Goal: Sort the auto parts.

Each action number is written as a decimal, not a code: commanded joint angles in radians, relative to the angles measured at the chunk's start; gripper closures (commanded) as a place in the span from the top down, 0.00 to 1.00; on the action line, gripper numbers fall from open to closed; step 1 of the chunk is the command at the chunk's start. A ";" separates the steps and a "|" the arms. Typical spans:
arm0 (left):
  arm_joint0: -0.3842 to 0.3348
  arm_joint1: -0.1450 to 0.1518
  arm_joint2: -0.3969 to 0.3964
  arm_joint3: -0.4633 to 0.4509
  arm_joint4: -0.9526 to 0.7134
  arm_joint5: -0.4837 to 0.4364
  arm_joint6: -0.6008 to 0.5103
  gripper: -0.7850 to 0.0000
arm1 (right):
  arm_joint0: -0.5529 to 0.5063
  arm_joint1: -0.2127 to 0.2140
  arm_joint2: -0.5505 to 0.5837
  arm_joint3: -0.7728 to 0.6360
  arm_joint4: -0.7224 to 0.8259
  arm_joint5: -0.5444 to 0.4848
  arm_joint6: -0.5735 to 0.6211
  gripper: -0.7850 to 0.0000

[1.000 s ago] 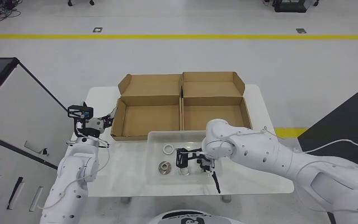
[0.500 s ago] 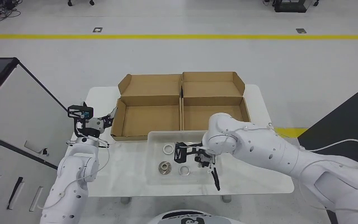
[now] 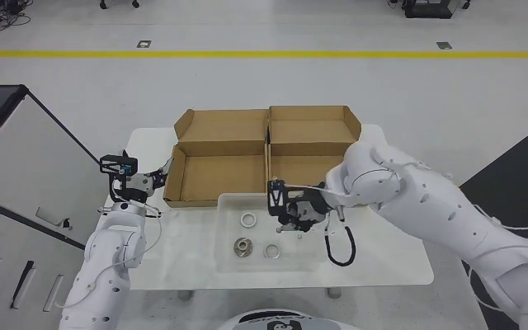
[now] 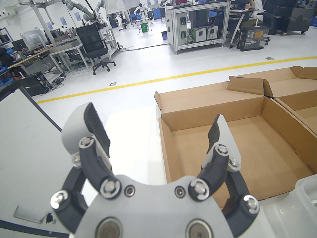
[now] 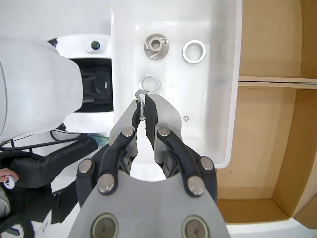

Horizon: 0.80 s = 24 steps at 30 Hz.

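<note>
The right gripper (image 5: 143, 101) is clamped tight on a threaded silver metal bolt (image 5: 141, 107), held over the translucent white plastic bin (image 5: 236, 75) on the white tabletop (image 3: 396, 264). In the bin lie a flanged metal hub (image 5: 156, 46), a silver metal ring (image 5: 194, 51), a pale flat washer (image 5: 149, 83) and a tiny screw (image 5: 186, 118). The left gripper (image 4: 154, 113) is spread wide and empty, beside the left brown cardboard box (image 4: 223, 149).

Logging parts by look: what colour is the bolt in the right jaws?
Shiny silver metal; the bolt shows best in the right wrist view.
</note>
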 commanded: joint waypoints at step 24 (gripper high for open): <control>0.000 0.000 0.000 0.000 0.000 0.000 0.000 1.00 | -0.217 0.098 0.311 0.029 0.202 -0.432 -0.656 0.00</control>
